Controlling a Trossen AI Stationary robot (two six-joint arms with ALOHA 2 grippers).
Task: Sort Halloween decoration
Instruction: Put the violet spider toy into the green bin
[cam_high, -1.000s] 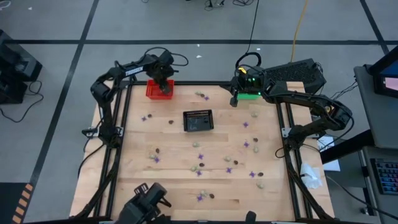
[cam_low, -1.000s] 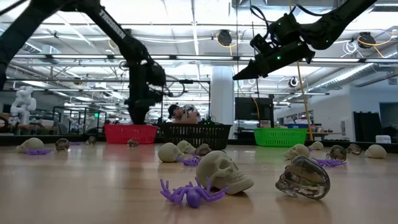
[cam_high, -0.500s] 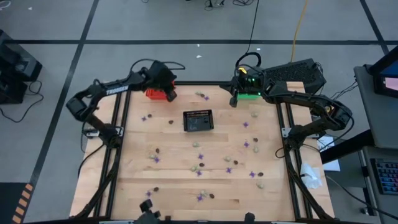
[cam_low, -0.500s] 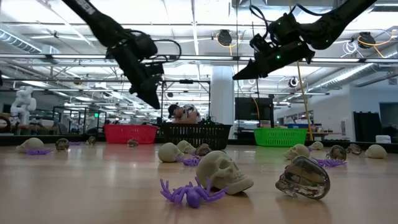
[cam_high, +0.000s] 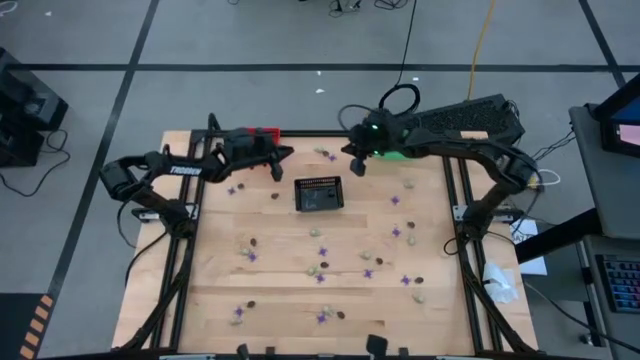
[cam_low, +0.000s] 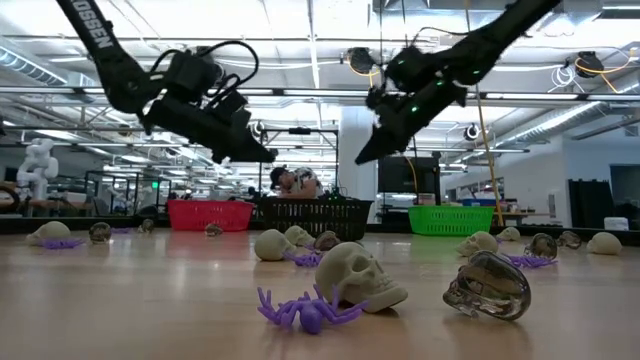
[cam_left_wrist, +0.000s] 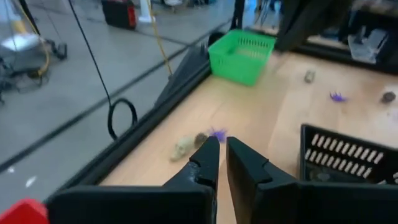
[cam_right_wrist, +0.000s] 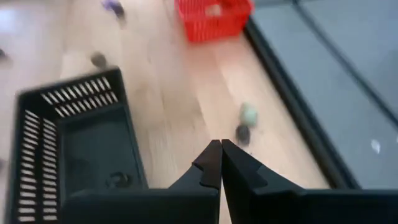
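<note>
The Halloween decoration lies scattered over the wooden table (cam_high: 280, 300): purple spiders (cam_low: 305, 310), beige skulls (cam_low: 362, 275) and dark glassy skulls (cam_low: 487, 285). My left gripper (cam_high: 286, 153) hangs in the air between the red basket (cam_low: 210, 213) and the black basket (cam_high: 319, 194), slanting toward the table's right. Its fingers stand almost together with nothing between them (cam_left_wrist: 222, 149). A beige skull (cam_left_wrist: 181, 148), a dark one (cam_left_wrist: 200, 140) and a purple spider (cam_left_wrist: 217, 132) lie beyond its tips. My right gripper (cam_high: 355, 166) is shut and empty (cam_right_wrist: 221, 149), in the air left of the green basket (cam_low: 450, 218).
The red basket (cam_high: 262, 133) stands at the far left edge, the green basket (cam_left_wrist: 241, 56) at the far right, and the black basket (cam_right_wrist: 74, 143) in the middle of the far half. The two grippers point at each other above the far edge (cam_low: 268, 156) (cam_low: 360, 158). A person shows in the room behind.
My left gripper has risen out of the red basket, gone a little toward the table's right, and tipped from pointing down to slanting rightward. My right gripper has moved from above the green basket toward the table's left and downward.
</note>
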